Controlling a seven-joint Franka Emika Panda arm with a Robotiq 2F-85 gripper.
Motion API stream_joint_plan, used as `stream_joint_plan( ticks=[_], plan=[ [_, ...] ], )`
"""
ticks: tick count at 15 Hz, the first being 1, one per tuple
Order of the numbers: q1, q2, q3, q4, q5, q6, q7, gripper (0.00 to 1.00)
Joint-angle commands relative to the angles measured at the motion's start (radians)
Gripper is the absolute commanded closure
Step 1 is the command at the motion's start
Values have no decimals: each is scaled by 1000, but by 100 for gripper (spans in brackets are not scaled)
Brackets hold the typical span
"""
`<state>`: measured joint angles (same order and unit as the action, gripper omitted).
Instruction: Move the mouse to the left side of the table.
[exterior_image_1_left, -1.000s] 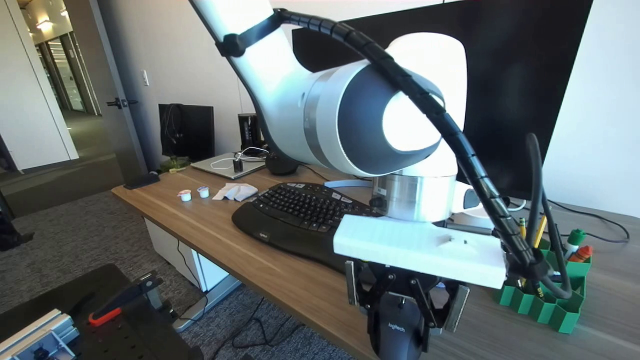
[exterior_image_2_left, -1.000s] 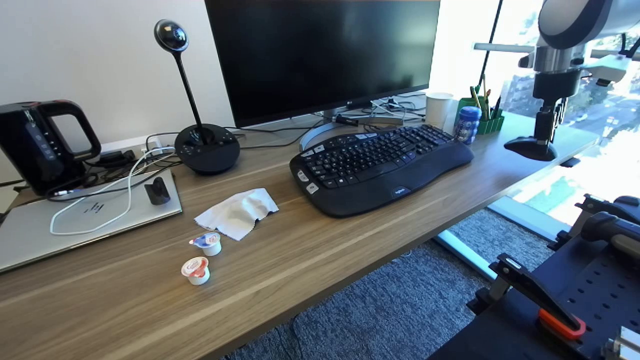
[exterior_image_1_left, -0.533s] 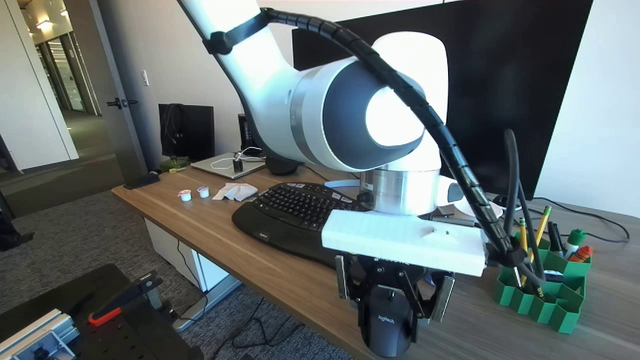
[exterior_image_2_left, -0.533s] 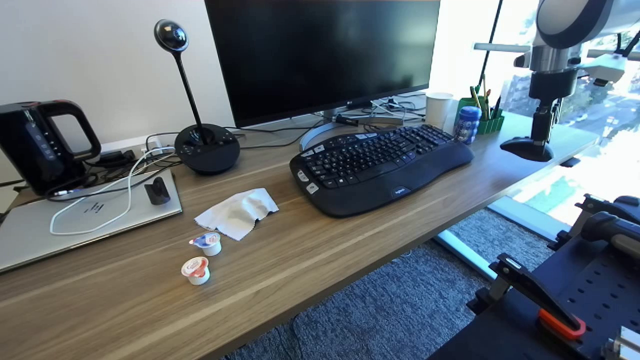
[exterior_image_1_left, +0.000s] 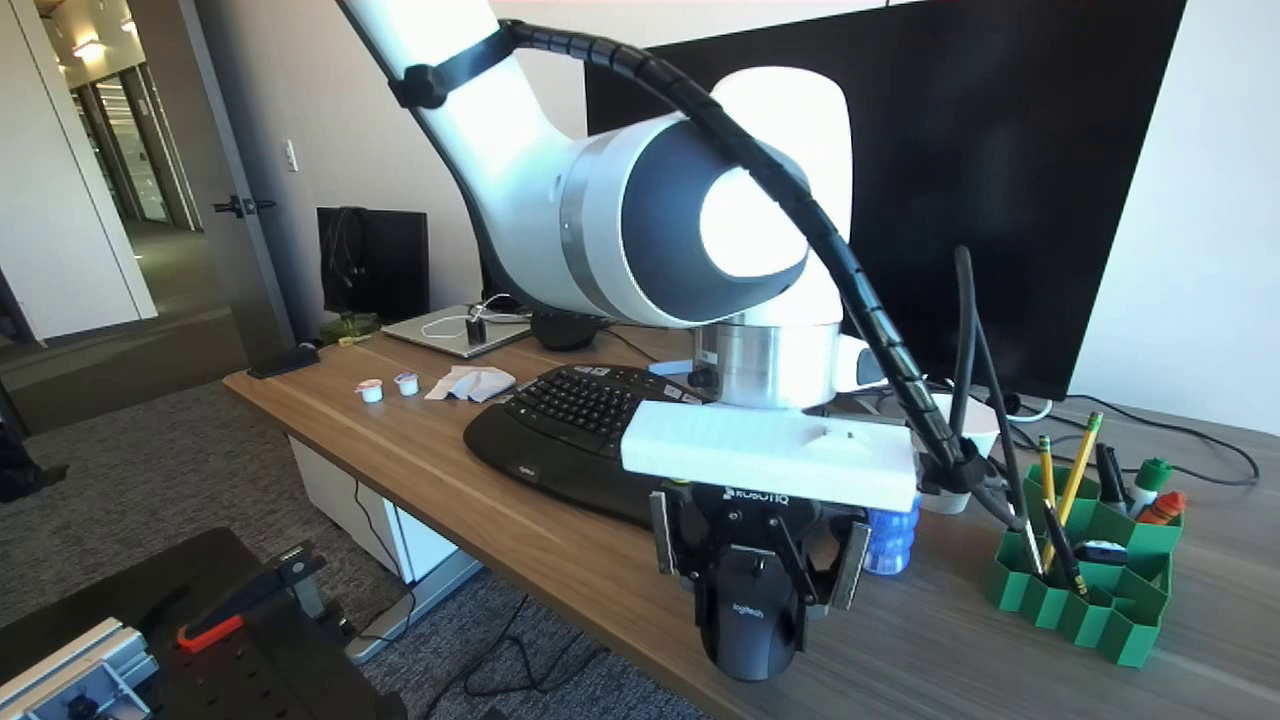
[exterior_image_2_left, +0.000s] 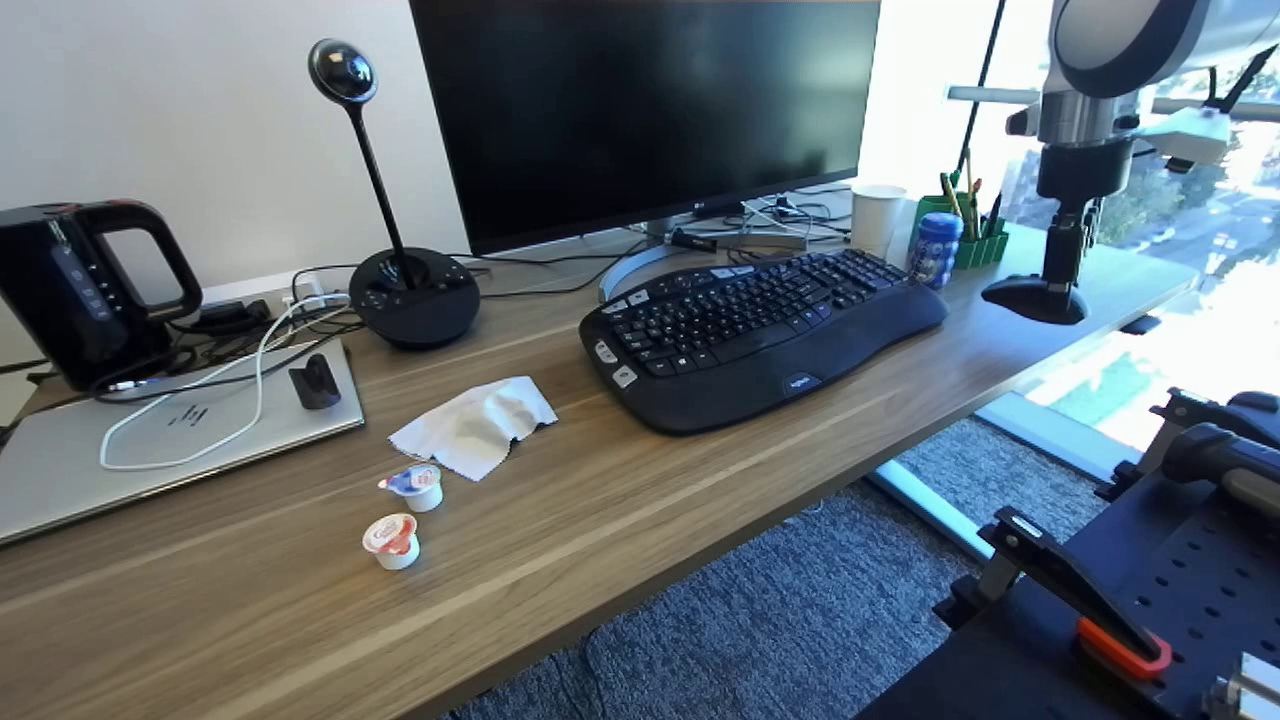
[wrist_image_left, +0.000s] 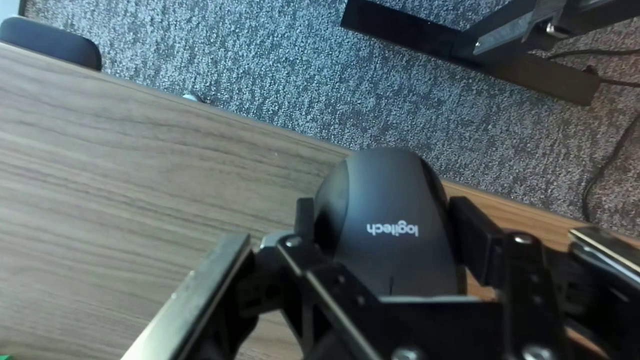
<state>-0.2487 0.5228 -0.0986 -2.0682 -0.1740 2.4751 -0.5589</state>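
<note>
your black two-fingered gripper (wrist_image_left: 382, 220) is closed on the small, rounded, dark grey-black computer mouse (wrist_image_left: 392, 197), a finger at each flank. the wrist view gives you both contacts, with the white logitech lettering upside down; it also shows the mouse overlapping the edge of the long, light brown, wood-look table (wrist_image_left: 150, 200), with speckled grey carpet (wrist_image_left: 280, 65) beyond.

in an exterior view you read the lettering right way up, and the multi-celled green pen holder (exterior_image_1_left: 1080, 622) stands nearby; the short blue cylindrical can (exterior_image_1_left: 892, 545) is partly hidden behind the gripper. in an exterior view where the wide, curved black keyboard (exterior_image_2_left: 760, 340) lies in full, you see the mouse only side-on, beyond the keyboard's end, and the fingers line up so that their grip cannot be judged. there the round-headed black webcam (exterior_image_2_left: 412, 300) shows whole on its thin stem; in an exterior view crossed by your white-and-grey arm (exterior_image_1_left: 540, 200), only its base shows.

in both exterior views a crumpled white cloth (exterior_image_2_left: 475, 425) and two small white lidded cups (exterior_image_2_left: 393, 545) sit well apart from the mouse. its underside is held clear of the tabletop.
</note>
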Motion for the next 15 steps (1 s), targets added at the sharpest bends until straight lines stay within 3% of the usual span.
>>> stream_joint_plan(
  ticks=[1, 15],
  plan=[
    [4, -32, 14, -42, -36, 28, -12, 58],
    [50, -55, 37, -89, -87, 18, -18, 58]
  ],
)
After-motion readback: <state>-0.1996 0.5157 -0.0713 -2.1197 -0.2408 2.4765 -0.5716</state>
